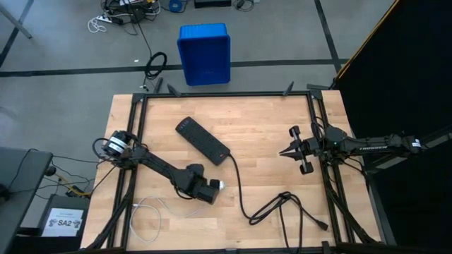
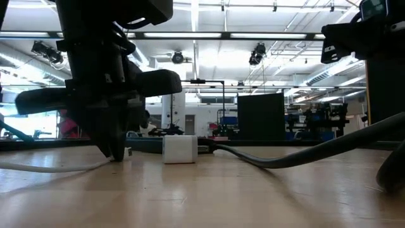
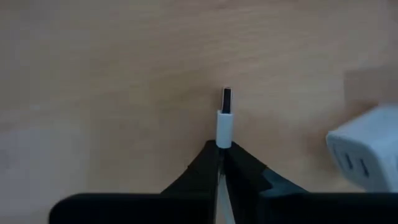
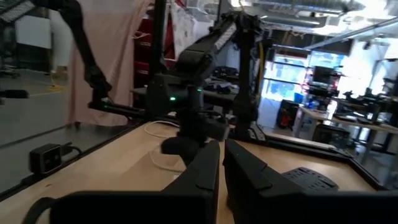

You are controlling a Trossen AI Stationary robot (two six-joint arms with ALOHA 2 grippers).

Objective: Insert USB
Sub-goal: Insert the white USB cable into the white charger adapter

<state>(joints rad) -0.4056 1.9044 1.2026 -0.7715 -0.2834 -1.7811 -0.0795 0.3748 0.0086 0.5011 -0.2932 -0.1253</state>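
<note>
The table (image 1: 261, 120) was pale wood, smooth with a soft satin look and visible plank grain. The USB (image 3: 224, 118) had a white smooth plastic sleeve and a dark metal tip, and the charger block (image 3: 367, 152) next to it looked like matt white plastic. The left gripper (image 3: 221, 158) fingers looked like matt black plastic, and the power strip (image 1: 203, 140) matt black too.

Apparently "SA2" on floor box (image 1: 61, 224)

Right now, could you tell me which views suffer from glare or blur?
Low view: bright ceiling lights backlight the scene, leaving the left claw a silhouette beside the charger block. Left wrist view: the USB plug is sharp, the block's edges soft.
</note>
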